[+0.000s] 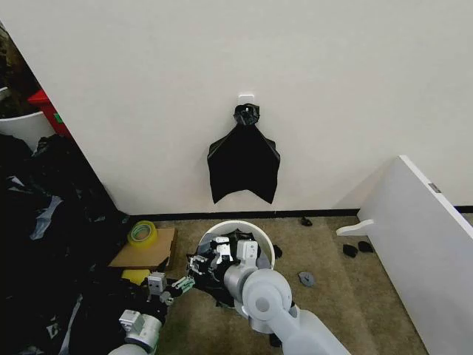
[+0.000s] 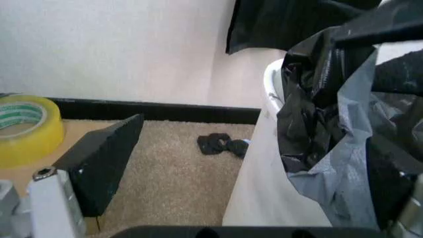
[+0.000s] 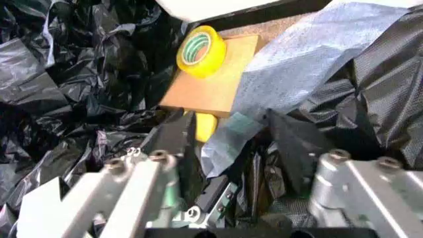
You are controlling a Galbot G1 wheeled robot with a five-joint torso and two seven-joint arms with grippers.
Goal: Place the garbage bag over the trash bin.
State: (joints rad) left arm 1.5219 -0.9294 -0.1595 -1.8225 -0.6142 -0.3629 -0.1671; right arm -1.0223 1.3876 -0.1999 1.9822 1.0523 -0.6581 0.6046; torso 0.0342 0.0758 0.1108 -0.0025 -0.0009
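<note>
The trash bin (image 1: 255,231) is a round white bucket on the carpet near the wall; its outer wall (image 2: 264,193) fills the middle of the left wrist view. The garbage bag (image 1: 235,238), black and crinkled, lies inside the bin and hangs over its left rim (image 2: 317,114). My left gripper (image 1: 185,283) is open beside the bin's left wall, with the bin wall and the hanging bag between its fingers (image 2: 99,158). Over the bin's left rim, my right gripper (image 1: 203,262) is open, and a strip of bag film (image 3: 297,54) runs between its fingers (image 3: 178,144).
A yellow tape roll (image 1: 142,233) sits on a cardboard sheet (image 1: 151,255) left of the bin. A large heap of black plastic (image 1: 44,244) fills the left side. A black bundle (image 1: 244,159) hangs on the wall. A white board (image 1: 421,237) leans at right.
</note>
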